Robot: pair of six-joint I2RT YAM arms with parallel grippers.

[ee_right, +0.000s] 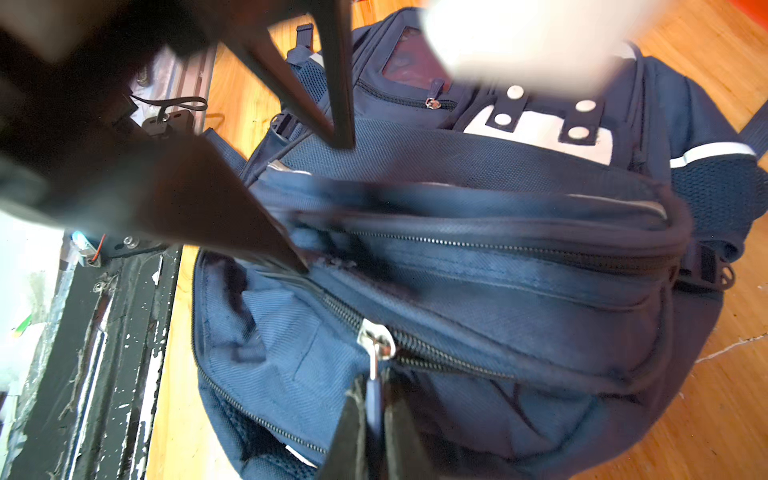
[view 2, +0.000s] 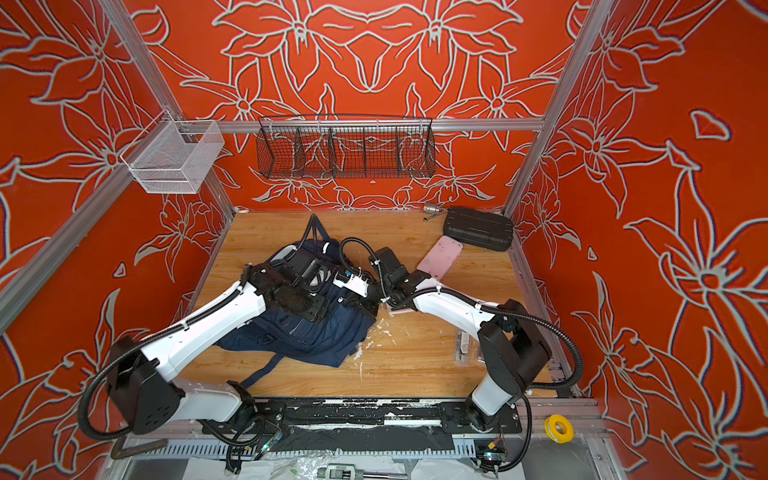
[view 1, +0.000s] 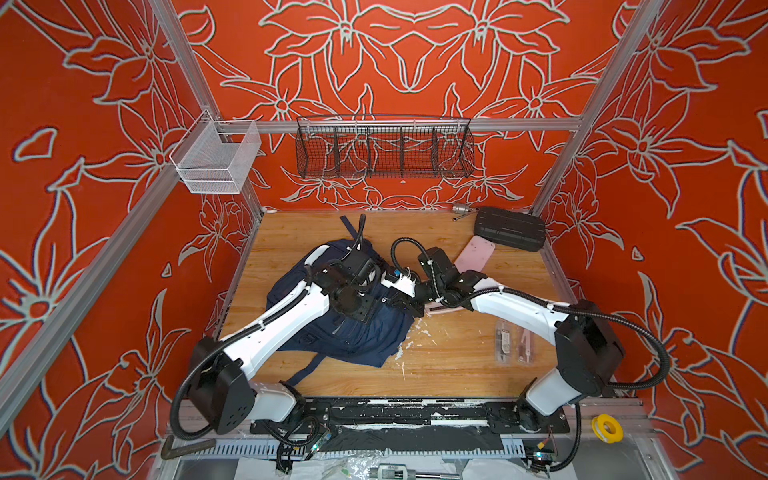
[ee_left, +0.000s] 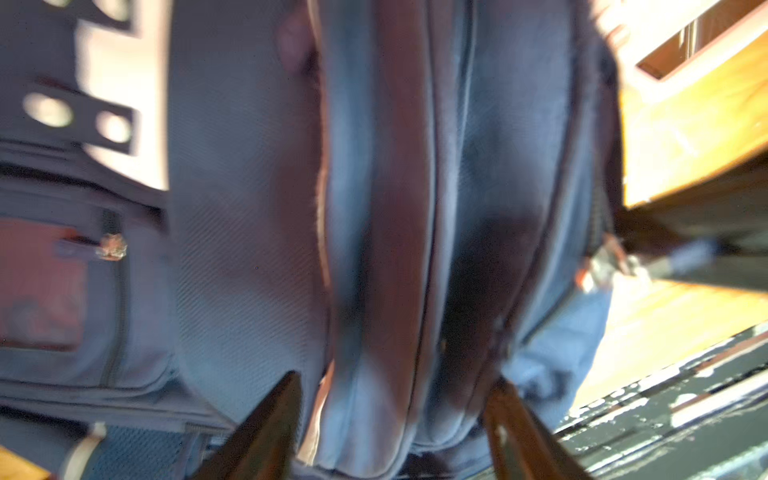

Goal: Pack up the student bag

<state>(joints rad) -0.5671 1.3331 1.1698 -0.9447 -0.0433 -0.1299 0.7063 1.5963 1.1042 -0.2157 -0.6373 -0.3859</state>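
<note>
Right, the bag (view 1: 357,336) lies slumped on its back on the table (view 1: 457,365), left of the middle, with both arms bent over it. In the right wrist view the right gripper (ee_right: 374,399) is pinched tight on the zip pull (ee_right: 376,345). The tab sits squarely between the closed tips, and the teeth run off across the top of the bag. Over in the left wrist view, the left gripper (ee_left: 395,380) has its jaws spread, straddling a ridge of navy cloth near the seam. I can't see any clamp on it.

This looks a soft, floppy thing to handle. The cloth sags and folds wherever nothing fills it, so I'd expect it to bunch and drag along when the zip is tugged. It reads as light, too, so one arm pulling could slide the lot across the wood. The pull is small and hard, the only firm hold for opening. For bracing, the thick seam beside the zip, or the webbing straps, should give better bite than loose panel cloth.
</note>
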